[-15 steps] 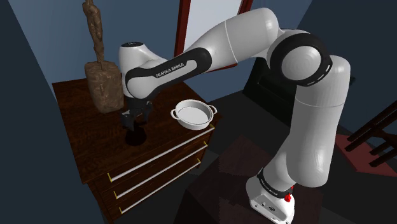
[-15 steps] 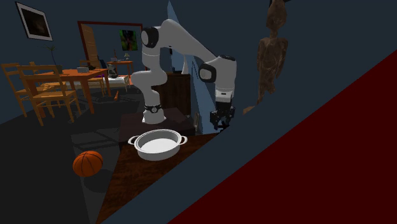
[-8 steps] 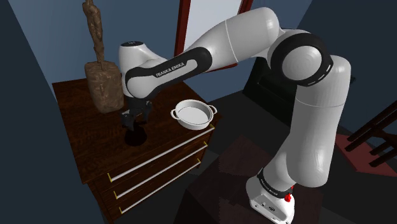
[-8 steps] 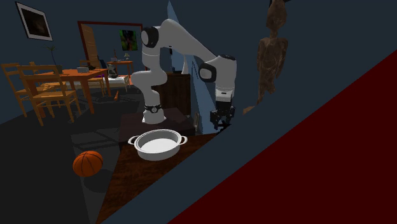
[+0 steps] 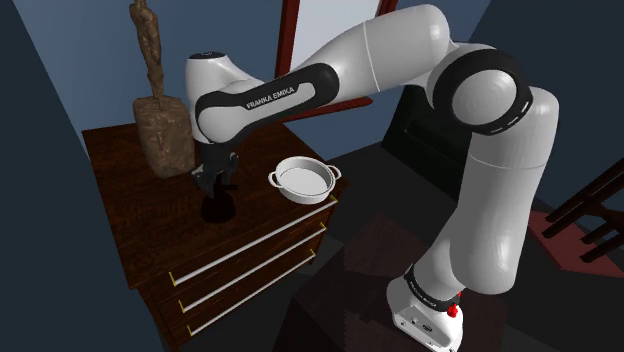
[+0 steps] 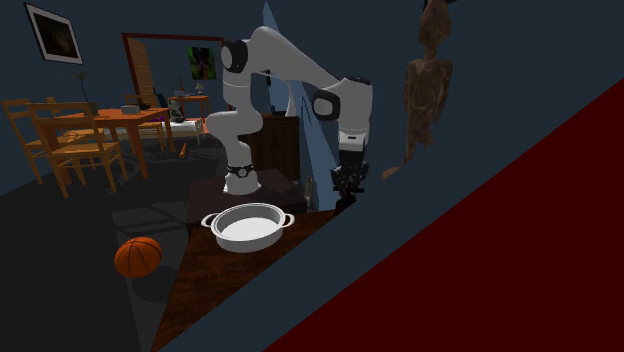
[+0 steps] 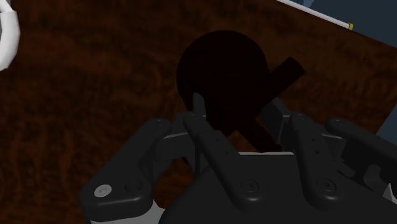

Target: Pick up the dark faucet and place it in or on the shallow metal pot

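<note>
The dark faucet [image 5: 219,208] is held just above the dark wooden dresser top [image 5: 130,215], its round base [image 7: 221,73] and a slanted bar [image 7: 284,75] almost black. My gripper [image 5: 216,184] reaches down onto it from above, and its black fingers [image 7: 198,107] are shut on the faucet's upper part [image 7: 254,130]. The shallow white-grey pot [image 5: 305,193] with two handles sits apart from the faucet, at the dresser's corner toward the shoulder view's right. Seen from the second exterior view, the pot [image 6: 245,237] lies in front of the gripper [image 6: 347,188]. The pot's edge [image 7: 5,38] shows beside the faucet.
A tall brown statue on a rough block [image 5: 160,125] stands at the back of the dresser, close behind the gripper. The dresser's front edge with drawers [image 5: 250,270] drops off below the faucet. An orange ball [image 6: 138,256] lies on the floor, near a table and chairs [image 6: 90,130].
The fingers have closed on the faucet. The wrist has risen and tilted slightly, and the faucet's base has moved up with it. The pot has not moved.
</note>
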Controlling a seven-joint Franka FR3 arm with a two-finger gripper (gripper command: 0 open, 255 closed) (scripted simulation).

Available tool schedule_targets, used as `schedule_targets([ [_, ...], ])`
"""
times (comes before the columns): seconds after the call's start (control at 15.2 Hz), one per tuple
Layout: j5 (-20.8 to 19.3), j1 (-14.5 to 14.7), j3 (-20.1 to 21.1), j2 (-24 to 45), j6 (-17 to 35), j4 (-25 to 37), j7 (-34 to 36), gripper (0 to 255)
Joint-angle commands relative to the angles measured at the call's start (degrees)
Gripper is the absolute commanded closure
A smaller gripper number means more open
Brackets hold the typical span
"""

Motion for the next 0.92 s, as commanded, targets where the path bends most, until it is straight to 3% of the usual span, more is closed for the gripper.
schedule_targets([
  [0.0,0.2,0.0,0.1,-0.7,-1.1,0.4,0.0,255],
  [0.86,1.2,-0.3,0.5,-4.5,-9.8,5.4,-0.3,255],
])
